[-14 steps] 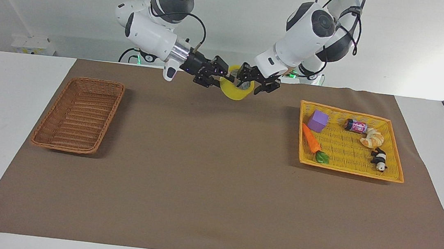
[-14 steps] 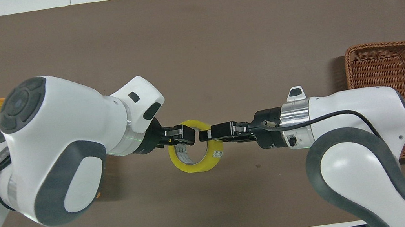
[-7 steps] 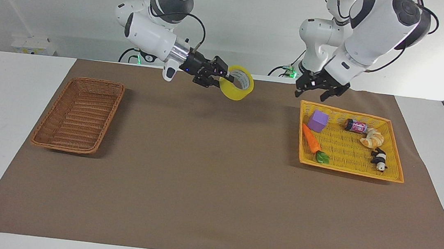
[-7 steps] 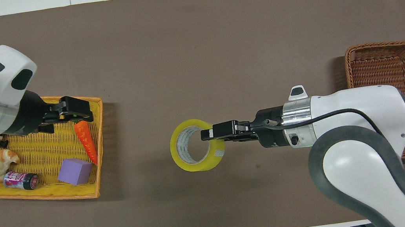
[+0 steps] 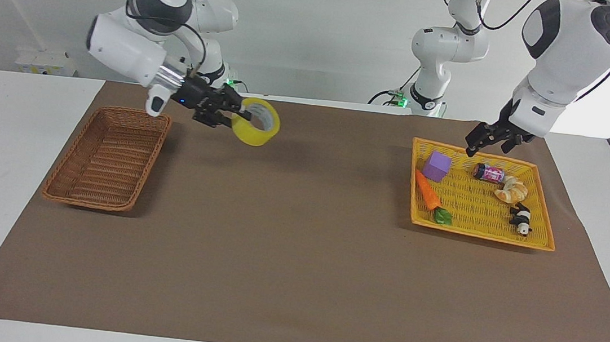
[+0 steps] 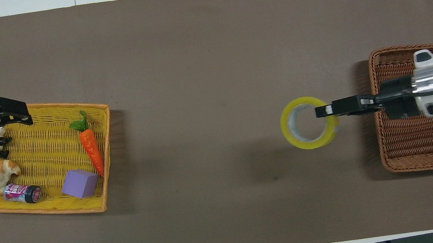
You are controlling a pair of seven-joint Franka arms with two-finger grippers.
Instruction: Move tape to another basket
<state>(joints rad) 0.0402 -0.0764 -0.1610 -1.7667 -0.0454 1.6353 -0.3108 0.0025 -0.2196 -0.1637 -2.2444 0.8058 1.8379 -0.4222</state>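
Note:
The tape [image 5: 249,135] is a yellow roll with a white core, held in the air by its rim. My right gripper [image 5: 238,112] is shut on it, over the brown mat just beside the basket [image 5: 107,161], toward the table's middle. In the overhead view the tape [image 6: 292,136] hangs off the right gripper [image 6: 321,111], a little short of the empty brown wicker basket [image 6: 426,164]. My left gripper [image 5: 487,138] is open and empty, up over the yellow tray [image 5: 482,212]; it also shows in the overhead view [image 6: 14,112].
The yellow tray [image 6: 41,142] at the left arm's end holds a purple cube [image 5: 437,165], a carrot [image 5: 427,190], a can [image 5: 488,172], a croissant [image 5: 511,189] and a panda toy [image 5: 521,218]. A brown mat [image 5: 297,249] covers the table.
Both grippers held the tape over the mat's middle. The left gripper let go and drew back over the yellow tray. The right gripper carried the tape toward the wicker basket.

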